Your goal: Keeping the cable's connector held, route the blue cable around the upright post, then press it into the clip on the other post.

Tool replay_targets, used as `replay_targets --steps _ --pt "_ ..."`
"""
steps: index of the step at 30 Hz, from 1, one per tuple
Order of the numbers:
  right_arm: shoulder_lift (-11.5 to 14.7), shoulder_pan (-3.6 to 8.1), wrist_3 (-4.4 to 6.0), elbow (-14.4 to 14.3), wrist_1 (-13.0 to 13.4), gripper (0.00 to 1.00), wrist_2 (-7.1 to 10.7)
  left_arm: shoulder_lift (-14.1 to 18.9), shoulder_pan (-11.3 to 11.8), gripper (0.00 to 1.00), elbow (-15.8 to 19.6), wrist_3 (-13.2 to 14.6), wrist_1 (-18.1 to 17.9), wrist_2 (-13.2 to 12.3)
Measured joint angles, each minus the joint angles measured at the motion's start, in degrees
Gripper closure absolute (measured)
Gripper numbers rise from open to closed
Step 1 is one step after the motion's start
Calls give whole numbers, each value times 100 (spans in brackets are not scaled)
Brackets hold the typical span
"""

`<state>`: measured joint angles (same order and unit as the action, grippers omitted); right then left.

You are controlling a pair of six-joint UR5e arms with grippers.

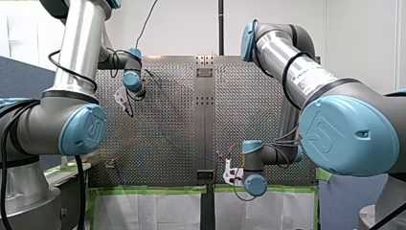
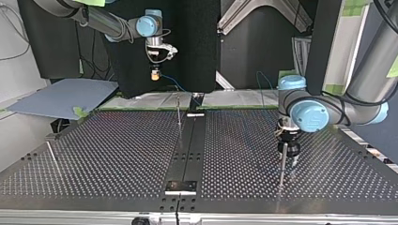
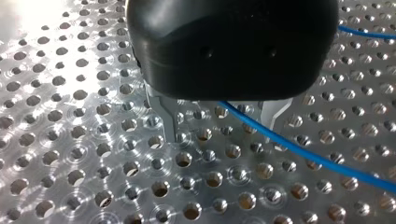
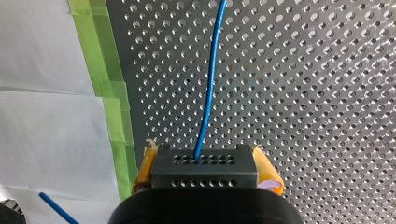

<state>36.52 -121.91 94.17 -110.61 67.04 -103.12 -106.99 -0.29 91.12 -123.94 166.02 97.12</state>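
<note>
In the right wrist view my right gripper (image 4: 205, 163) is shut with its yellow pads (image 4: 267, 173) on the black perforated connector (image 4: 204, 177). The blue cable (image 4: 210, 79) runs from the connector out over the table. In the top view that gripper (image 2: 154, 74) hangs above the table's far edge. My left gripper (image 3: 222, 128) is open just above the plate, and the blue cable (image 3: 299, 149) passes between its metal fingers (image 3: 166, 116). In the top view my left gripper (image 2: 287, 151) stands right behind an upright post (image 2: 281, 166). A thin post (image 2: 179, 111) stands mid-table.
The perforated metal table (image 2: 117, 154) has a dark centre rail (image 2: 187, 150). Another thin post (image 2: 51, 153) leans near the top view's left edge. Green tape (image 4: 112, 107) and white sheets border the table by my right gripper. A grey board (image 2: 61, 96) lies beyond the table.
</note>
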Motion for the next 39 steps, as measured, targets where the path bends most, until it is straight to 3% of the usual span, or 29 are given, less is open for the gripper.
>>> replay_targets --steps 5,10,29,39 --pt "1 26 -2 0 21 100 16 0 -39 13 0 -199 20 -3" --pt "0 43 4 0 29 100 25 2 -58 0 5 -424 160 10" --pt "0 93 24 0 58 100 124 40 -70 0 192 -1308 237 -85" --pt "1 100 44 0 66 100 179 329 -17 0 274 -1824 229 -207"
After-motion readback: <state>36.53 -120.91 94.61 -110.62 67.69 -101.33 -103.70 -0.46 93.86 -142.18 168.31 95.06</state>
